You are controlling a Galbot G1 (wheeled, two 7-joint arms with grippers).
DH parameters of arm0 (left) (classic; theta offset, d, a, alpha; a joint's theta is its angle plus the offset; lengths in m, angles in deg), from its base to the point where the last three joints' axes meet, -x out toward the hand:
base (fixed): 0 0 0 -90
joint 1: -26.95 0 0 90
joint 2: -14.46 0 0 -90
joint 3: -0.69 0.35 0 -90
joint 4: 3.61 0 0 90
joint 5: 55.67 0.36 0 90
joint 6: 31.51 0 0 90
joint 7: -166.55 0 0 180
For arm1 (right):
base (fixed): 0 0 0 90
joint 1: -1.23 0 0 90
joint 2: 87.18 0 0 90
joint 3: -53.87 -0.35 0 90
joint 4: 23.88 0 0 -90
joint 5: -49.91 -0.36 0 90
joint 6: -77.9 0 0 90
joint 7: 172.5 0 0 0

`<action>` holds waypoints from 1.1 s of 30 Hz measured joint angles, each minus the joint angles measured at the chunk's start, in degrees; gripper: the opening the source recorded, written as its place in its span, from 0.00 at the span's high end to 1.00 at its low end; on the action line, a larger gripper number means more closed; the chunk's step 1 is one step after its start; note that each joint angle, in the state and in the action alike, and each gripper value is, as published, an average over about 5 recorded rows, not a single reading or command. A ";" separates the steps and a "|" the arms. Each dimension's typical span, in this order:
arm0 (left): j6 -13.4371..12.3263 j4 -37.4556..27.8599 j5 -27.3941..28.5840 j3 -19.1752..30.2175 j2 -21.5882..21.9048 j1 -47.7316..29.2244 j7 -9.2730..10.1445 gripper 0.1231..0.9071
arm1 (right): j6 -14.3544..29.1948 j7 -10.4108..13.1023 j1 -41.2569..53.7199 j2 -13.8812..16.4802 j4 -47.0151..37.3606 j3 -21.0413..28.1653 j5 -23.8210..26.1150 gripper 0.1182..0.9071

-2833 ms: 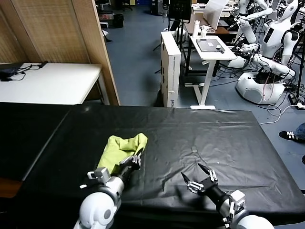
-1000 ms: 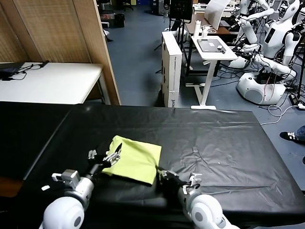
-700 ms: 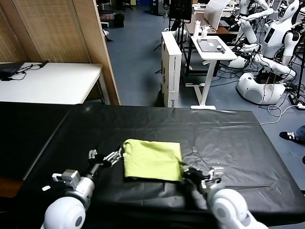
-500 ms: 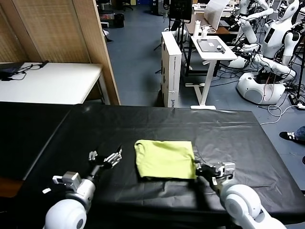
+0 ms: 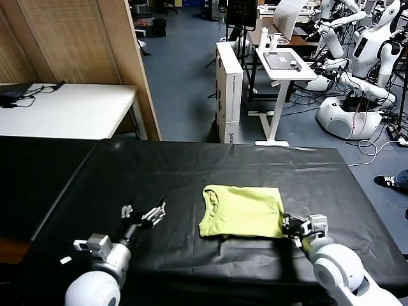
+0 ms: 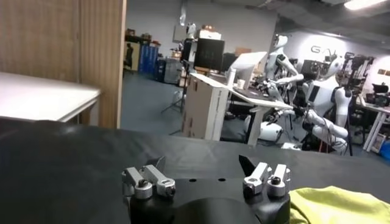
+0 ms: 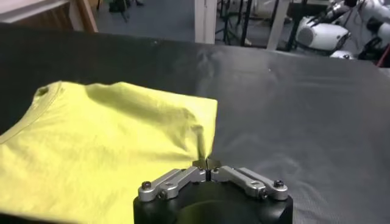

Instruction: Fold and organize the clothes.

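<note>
Lime yellow-green T-shirt [image 5: 243, 211] folded into a soft, roughly rectangular pad, thin matte fabric with gentle rumples, lying flat on the black table cover [image 5: 210, 166] a little right of centre and toward the near edge. Round ribbed collar [image 5: 211, 198] at the pad's far left corner, curving along the left edge; seen again at the corner in the right wrist view [image 7: 44, 94]. Far edge fairly straight, near edge slightly wavy, near-left corner ending in a small drooping point.

Right gripper [image 5: 287, 223] at the shirt's near-right corner, metal fingertips pressed together on a thin raised ridge of the cloth [image 7: 200, 139], fabric pulled into a small peak there. Pale rounded wrist casing just behind it toward the near edge.

Left gripper [image 5: 145, 215] low over bare cover, well to the left of the shirt, not touching it, fingers [image 6: 148, 181] spread wide, nothing between them; only a sliver of yellow-green [image 6: 338, 206] at the edge of its wrist view.

Cover glossy, thin and plastic-like, creased in fine wrinkles right of the shirt, smoother on the left. Broad open black surface beyond the shirt toward the far edge and to both sides; narrower strip between shirt and near edge.
</note>
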State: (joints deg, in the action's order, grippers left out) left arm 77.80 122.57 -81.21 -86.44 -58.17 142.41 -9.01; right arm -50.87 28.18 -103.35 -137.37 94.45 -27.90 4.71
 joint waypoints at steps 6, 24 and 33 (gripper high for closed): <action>-0.08 0.06 -1.03 0.02 -0.01 0.02 0.40 0.00 | -0.06 -5.13 -0.48 1.40 0.57 -2.11 2.23 0.48; -7.64 2.04 -3.56 -5.41 8.83 7.11 5.85 0.00 | 28.38 -13.67 -13.48 1.64 4.51 -12.85 15.43 0.00; -8.41 7.23 -1.71 -10.95 10.21 19.27 6.73 0.00 | 44.34 -10.26 -25.39 -4.59 8.90 -14.26 28.17 0.00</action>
State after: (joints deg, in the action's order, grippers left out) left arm 69.39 129.80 -82.92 -97.39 -47.95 161.67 -2.28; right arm -6.53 17.92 -128.75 -141.96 103.34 -42.16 32.88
